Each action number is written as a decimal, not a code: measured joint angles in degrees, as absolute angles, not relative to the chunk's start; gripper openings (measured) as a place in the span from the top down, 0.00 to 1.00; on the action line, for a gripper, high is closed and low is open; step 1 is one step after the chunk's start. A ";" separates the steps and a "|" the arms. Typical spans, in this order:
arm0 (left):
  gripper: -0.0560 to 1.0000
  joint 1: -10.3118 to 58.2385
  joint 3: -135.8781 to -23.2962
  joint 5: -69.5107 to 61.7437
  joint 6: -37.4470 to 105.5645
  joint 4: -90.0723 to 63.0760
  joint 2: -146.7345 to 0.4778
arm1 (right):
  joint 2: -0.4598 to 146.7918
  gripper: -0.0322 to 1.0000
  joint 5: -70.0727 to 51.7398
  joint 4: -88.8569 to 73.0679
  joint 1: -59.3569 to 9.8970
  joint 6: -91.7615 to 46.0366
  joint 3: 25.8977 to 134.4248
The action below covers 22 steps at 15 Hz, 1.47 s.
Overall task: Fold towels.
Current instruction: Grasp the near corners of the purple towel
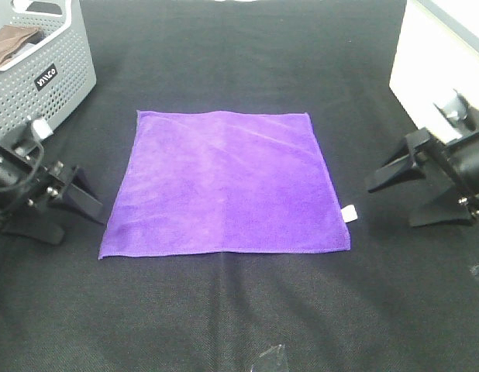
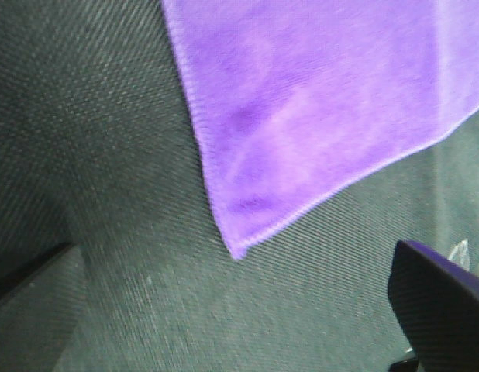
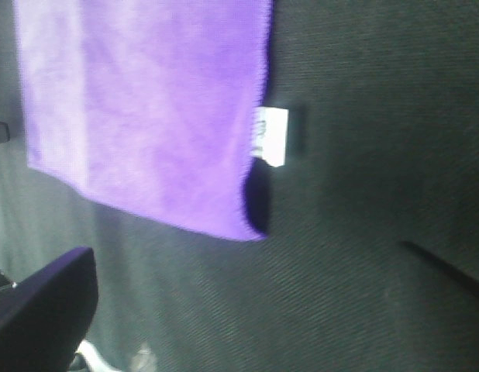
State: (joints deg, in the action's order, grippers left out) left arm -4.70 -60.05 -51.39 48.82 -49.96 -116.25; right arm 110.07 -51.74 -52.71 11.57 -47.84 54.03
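Where the towel lies: flat, mid-frame on the black surface
Left gripper: released, at the frame's left edge
Right gripper: released, at the frame's right edge

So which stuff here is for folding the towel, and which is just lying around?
For the job: the purple towel, with the left gripper and the right gripper, both open, beside it.
Just lying about: the grey basket, the brown cloth in it, the white box.
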 joint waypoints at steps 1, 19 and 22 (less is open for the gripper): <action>0.01 -4.76 -60.22 -51.51 49.96 -51.17 -117.40 | 111.15 0.05 -50.82 -52.83 11.57 -48.64 54.09; 0.04 0.17 -61.19 -50.25 47.61 -52.43 -118.60 | 117.34 0.23 -43.89 -58.50 2.64 -49.68 54.77; 0.08 5.44 -63.83 -52.31 46.87 -56.72 -122.38 | 117.34 0.26 -41.31 -58.84 -3.04 -49.68 55.63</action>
